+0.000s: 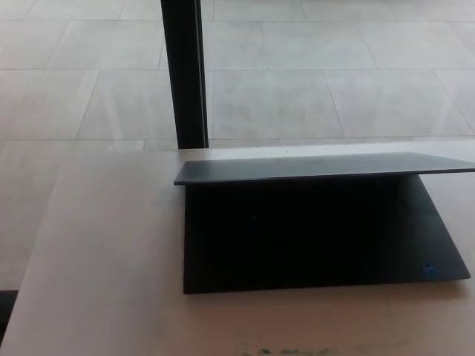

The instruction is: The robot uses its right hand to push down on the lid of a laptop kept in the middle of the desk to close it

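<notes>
Laptop: thin black laptop (319, 237) sits on the pale, smooth desk (111, 252), mid to right, w/ its base flat.
Lid: flat dark grey lid (319, 167) leans low over the base, partly open, not shut yet. Prob. it needs a push down on top to close.
Why there: the laptop's front edge faces the robot, so the lid top looks easy to reach from above.
Sticker: small blue sticker (428, 271) on the base's near right corner.
Hands: no robot hand shows, so can't tell if either is released or clenched.
Hidden: keys are too dark to see; lid's right end is cut off by the pic edge.
Behind: black upright post (184, 74) on grey floor tiles (334, 89).
</notes>
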`<state>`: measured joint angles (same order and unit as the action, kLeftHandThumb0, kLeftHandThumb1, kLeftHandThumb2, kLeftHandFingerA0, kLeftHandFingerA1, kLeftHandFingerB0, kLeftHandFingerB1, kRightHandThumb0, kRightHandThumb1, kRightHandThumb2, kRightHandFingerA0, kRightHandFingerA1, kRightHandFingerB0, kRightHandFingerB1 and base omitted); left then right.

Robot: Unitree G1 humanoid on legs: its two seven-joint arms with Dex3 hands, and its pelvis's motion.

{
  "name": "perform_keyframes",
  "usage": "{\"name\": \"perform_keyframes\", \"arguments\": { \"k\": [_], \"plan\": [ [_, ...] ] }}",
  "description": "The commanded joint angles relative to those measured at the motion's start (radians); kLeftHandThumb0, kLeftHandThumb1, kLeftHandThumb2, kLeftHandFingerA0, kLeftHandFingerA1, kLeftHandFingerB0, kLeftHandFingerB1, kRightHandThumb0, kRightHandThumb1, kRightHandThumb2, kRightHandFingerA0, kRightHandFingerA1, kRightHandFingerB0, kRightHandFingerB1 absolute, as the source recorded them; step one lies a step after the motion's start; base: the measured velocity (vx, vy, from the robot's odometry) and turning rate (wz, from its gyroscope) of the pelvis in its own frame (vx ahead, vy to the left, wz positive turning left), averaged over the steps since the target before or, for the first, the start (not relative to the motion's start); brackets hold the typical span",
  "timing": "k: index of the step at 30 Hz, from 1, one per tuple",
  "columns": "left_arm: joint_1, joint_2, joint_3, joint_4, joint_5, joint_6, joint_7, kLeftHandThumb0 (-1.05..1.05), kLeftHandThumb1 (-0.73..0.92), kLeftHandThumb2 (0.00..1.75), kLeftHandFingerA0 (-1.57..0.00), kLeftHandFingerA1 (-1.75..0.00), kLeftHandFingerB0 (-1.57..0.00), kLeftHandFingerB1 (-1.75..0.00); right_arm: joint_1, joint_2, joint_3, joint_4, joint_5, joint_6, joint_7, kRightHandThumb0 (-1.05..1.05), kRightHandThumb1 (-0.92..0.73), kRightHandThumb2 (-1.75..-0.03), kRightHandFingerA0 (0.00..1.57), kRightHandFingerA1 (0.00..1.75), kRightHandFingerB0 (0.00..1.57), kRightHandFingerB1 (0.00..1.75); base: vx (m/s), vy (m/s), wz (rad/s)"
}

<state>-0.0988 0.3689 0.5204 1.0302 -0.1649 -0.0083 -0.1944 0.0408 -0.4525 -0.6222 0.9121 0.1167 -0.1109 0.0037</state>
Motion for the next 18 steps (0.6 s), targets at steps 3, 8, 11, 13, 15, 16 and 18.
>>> {"name": "perform_keyframes", "arguments": {
  "k": [3, 8, 11, 13, 15, 16, 18],
  "plan": [
    [-0.069, 0.075, 0.215, 0.088, -0.233, 0.005, -0.119, -1.05, 0.81, 0.71, -0.27, -0.42, -0.26, -0.33, -0.056, -0.143, -0.293, -0.042, 0.282, 0.005, 0.029, -0.87, -0.75, -1.12, 0.38, 0.91, 0.02, 0.55, 0.0, 0.0, 0.0],
    [-0.079, 0.076, 0.236, 0.096, -0.226, 0.008, -0.12, -1.05, 0.81, 0.72, -0.28, -0.43, -0.27, -0.34, -0.137, -0.184, -0.394, -0.253, 0.361, 0.08, 0.025, -0.83, -0.92, -0.7, 0.25, 0.95, 0.14, 0.63, 0.0, 0.0, 0.0],
    [-0.081, 0.074, 0.244, 0.097, -0.224, 0.005, -0.123, -1.05, 0.81, 0.74, -0.28, -0.43, -0.26, -0.34, -0.178, -0.181, -0.382, -0.38, 0.361, 0.12, 0.021, -0.85, -0.92, -0.69, 0.24, 0.92, 0.14, 0.63, 0.0, 0.0, 0.0],
    [-0.085, 0.075, 0.24, 0.103, -0.218, 0.004, -0.128, -1.05, 0.8, 0.74, -0.28, -0.44, -0.25, -0.34, -0.21, -0.183, -0.362, -0.481, 0.371, 0.139, 0.032, -0.87, -0.92, -0.68, 0.28, 0.9, 0.16, 0.61, 0.0, 0.0, 0.0],
    [-0.092, 0.079, 0.246, 0.119, -0.22, 0.007, -0.128, -1.05, 0.8, 0.73, -0.28, -0.44, -0.26, -0.34, -0.301, -0.202, -0.295, -0.559, 0.339, 0.156, 0.012, -0.86, -0.92, -0.67, 0.41, 0.74, 0.27, 0.53, 0.0, 0.0, 0.0],
    [-0.088, 0.076, 0.243, 0.113, -0.218, 0.004, -0.129, -1.05, 0.81, 0.7, -0.3, -0.43, -0.26, -0.34, -0.358, -0.21, -0.247, -0.575, 0.31, 0.145, 0.012, -0.85, -0.92, -0.67, 0.52, 0.71, 0.32, 0.51, 0.0, 0.0, 0.0],
    [-0.09, 0.073, 0.24, 0.111, -0.215, 0.001, -0.125, -1.05, 0.82, 0.71, -0.3, -0.42, -0.26, -0.33, -0.434, -0.212, -0.174, -0.627, 0.265, 0.155, 0.001, -0.85, -0.92, -0.68, 0.5, 0.69, 0.33, 0.49, 0.0, 0.0, 0.0]
  ]
}}
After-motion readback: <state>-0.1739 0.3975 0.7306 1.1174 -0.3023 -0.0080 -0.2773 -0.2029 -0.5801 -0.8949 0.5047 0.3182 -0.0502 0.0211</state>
